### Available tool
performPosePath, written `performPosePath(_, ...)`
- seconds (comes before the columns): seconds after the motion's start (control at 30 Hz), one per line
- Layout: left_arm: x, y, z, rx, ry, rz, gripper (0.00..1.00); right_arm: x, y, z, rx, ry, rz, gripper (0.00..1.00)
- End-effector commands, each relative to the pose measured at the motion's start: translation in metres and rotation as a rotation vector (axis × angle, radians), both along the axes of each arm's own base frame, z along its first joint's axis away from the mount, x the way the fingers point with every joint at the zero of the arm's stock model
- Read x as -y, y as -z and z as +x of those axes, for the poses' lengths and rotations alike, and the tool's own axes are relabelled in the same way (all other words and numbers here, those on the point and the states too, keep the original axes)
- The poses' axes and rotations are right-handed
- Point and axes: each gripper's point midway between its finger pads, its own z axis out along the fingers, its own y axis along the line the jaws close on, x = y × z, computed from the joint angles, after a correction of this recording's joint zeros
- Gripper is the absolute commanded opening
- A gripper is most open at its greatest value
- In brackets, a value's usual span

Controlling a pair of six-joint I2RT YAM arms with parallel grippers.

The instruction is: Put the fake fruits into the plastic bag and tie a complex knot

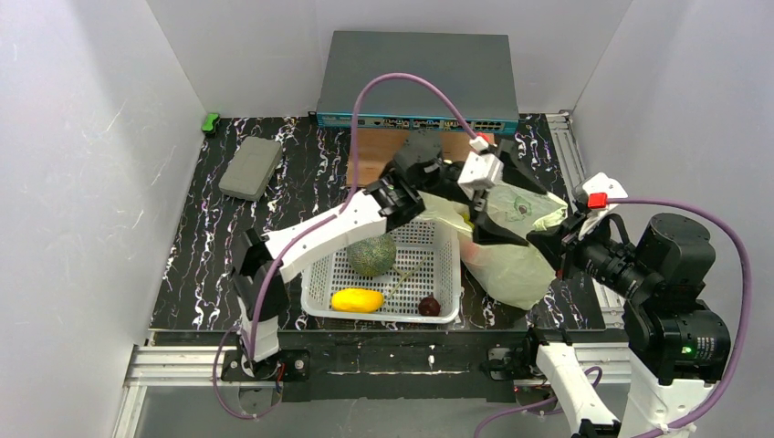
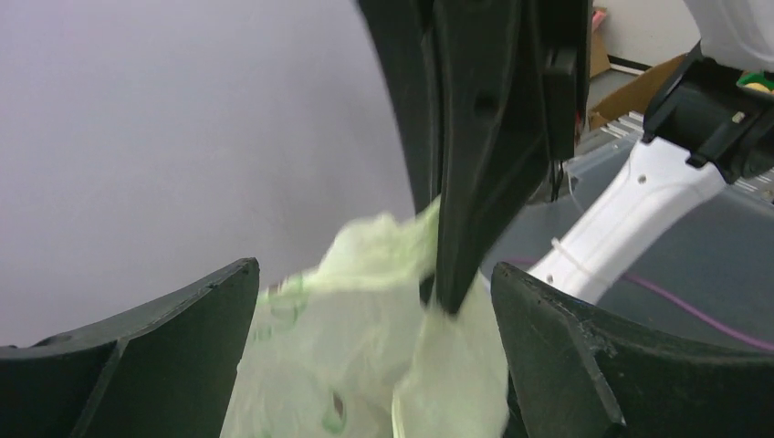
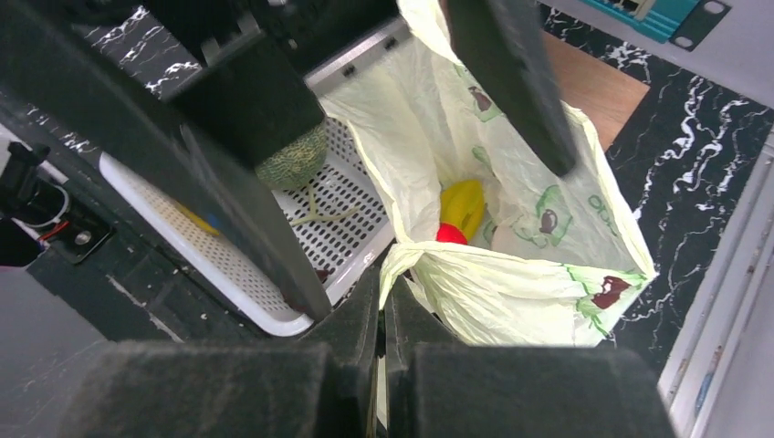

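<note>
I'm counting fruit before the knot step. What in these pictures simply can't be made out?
Top view: the inside of the plastic bag, hidden by its own wall and the left arm reaching over it.
Right wrist view: whatever lies under the yellow fruit and red fruit; bag folds cover it.
Left wrist view: only blurred bag plastic; no fruit shows.
Top view: part of the white basket, under the left arm.

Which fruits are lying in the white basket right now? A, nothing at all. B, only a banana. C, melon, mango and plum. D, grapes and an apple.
C: the top view shows the green melon, yellow mango and dark red plum inside the white basket.
</note>
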Motion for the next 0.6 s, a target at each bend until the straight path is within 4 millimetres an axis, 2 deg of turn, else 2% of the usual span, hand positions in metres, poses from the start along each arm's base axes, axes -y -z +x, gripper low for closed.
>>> performPosePath(0.0, 0.030, -0.034, -0.016, 0.081, 0.004, -0.178, 0.98, -0.009, 0.000, -0.011, -0.011, -0.051, 0.036, 0.01)
performPosePath(0.1, 0.039, -0.029, -0.031, 0.117, 0.071, -0.203, 0.98, -0.012, 0.000, -0.015, -0.012, -0.067, 0.050, 0.01)
performPosePath(0.2, 0.046, -0.014, -0.049, 0.162, 0.139, -0.214, 0.98, -0.013, -0.001, -0.016, -0.020, -0.069, 0.060, 0.01)
performPosePath(0.3, 0.055, -0.002, -0.054, 0.168, 0.147, -0.204, 0.98, -0.017, -0.003, -0.020, -0.023, -0.096, 0.071, 0.01)
performPosePath(0.4, 0.068, 0.018, -0.044, 0.147, 0.119, -0.159, 0.95, -0.021, -0.003, -0.026, -0.030, -0.114, 0.088, 0.01)
performPosePath(0.47, 0.078, 0.047, -0.033, 0.127, 0.085, -0.084, 0.86, -0.020, -0.003, -0.028, -0.027, -0.102, 0.094, 0.01)
performPosePath(0.57, 0.084, 0.091, -0.016, 0.092, 0.051, 0.010, 0.75, -0.013, -0.001, -0.024, -0.028, -0.038, 0.099, 0.01)
